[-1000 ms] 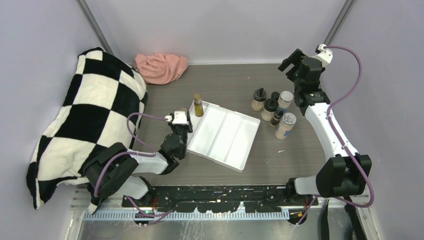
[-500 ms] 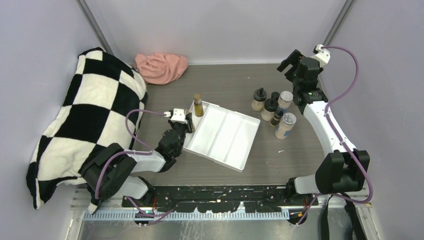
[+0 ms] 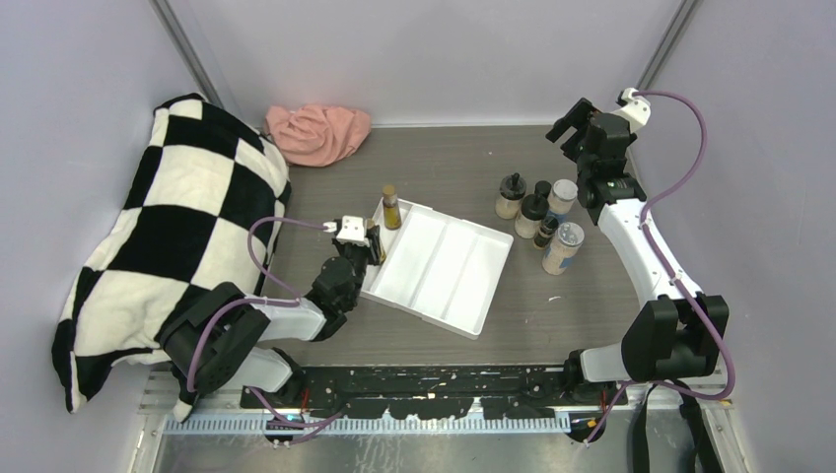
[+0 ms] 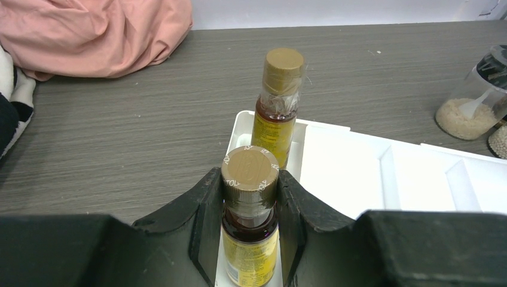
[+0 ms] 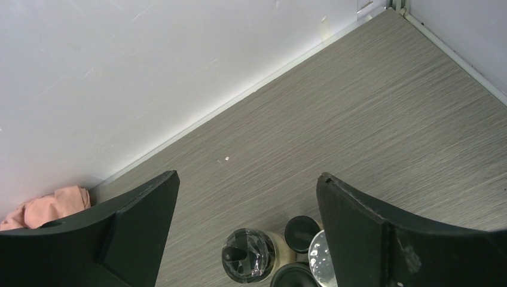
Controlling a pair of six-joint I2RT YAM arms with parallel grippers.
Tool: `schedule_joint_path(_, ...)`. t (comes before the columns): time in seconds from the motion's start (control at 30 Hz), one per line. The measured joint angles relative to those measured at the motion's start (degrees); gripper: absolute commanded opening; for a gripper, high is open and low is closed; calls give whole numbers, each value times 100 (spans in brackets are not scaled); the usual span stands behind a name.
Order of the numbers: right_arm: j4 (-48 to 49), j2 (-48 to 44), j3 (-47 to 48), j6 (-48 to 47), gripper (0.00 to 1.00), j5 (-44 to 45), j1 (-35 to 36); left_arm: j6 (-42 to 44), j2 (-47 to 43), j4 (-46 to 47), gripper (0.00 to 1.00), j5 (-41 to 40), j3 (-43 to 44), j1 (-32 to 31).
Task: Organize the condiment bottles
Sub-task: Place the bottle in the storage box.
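Note:
My left gripper (image 4: 250, 197) is shut on the neck of a slim yellow brown-capped bottle (image 4: 250, 176), held upright over the left end of the white tray (image 4: 359, 173). A second yellow bottle (image 4: 279, 101) stands just beyond it in the tray's far left corner (image 3: 391, 207). The other condiment bottles cluster right of the tray: black-lidded beige jars (image 3: 510, 195), tiny dark bottles (image 3: 545, 233) and clear shakers (image 3: 563, 246). My right gripper (image 5: 248, 177) hangs open and empty high above that cluster, over a black-lidded jar (image 5: 248, 254).
A pink cloth (image 3: 317, 133) lies at the back left by the wall. A black-and-white checkered blanket (image 3: 177, 236) covers the left side. The tray (image 3: 444, 271) has several long compartments. Grey walls close in the back and the sides.
The left gripper with its yellow bottle edged a little toward the tray's left end, then lowered slightly. The right wrist shifted slightly and stayed open.

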Motion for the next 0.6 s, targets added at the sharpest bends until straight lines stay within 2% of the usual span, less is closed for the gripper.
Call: schedule_joint_path(0.6, 0, 0, -31, -2, 91, 0, 0, 179, 94, 184, 0, 4, -52, 4)
